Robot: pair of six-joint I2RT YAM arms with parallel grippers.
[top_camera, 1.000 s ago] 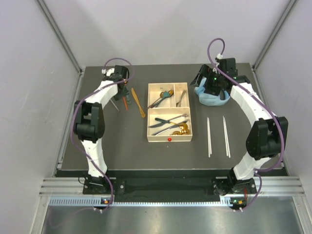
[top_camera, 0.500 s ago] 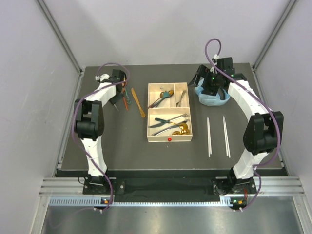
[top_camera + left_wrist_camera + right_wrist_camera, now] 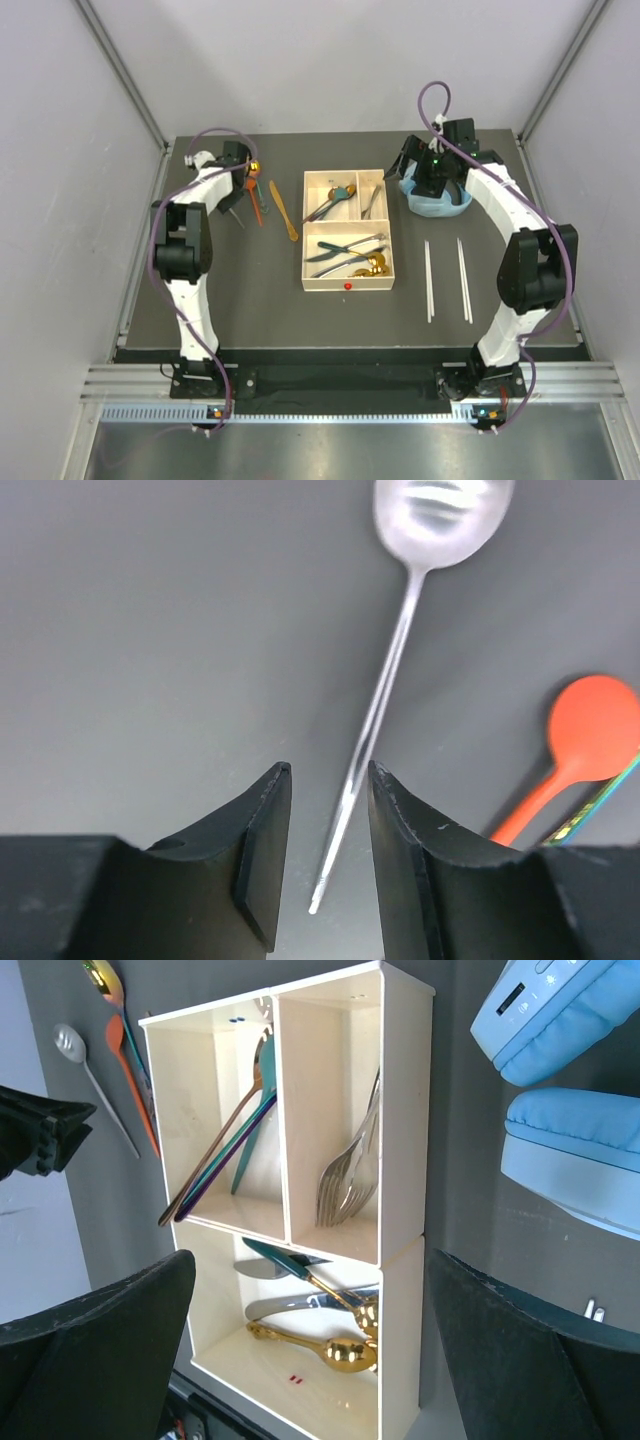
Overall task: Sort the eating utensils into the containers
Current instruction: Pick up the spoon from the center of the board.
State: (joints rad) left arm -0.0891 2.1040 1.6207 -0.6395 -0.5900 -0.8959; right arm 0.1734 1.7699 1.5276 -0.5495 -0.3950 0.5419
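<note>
From above, my left gripper [image 3: 240, 175] is at the far left near the wooden knife [image 3: 284, 212]. My right gripper [image 3: 432, 185] hangs over the blue headphones [image 3: 440, 207]. The cream tray [image 3: 312, 282] sits between them, with two pairs of chopsticks [image 3: 429, 280] on the table right of it.

Left wrist: jaws partly apart, straddling the silver spoon [image 3: 395, 650] at its handle tip, not pinching. The orange spoon [image 3: 594, 725] lies to its right.

Right wrist: jaws spread wide, holding nothing. In the tray below, forks [image 3: 345, 1175] fill one small section and gold spoons [image 3: 335, 1350] lie in the large one.
</note>
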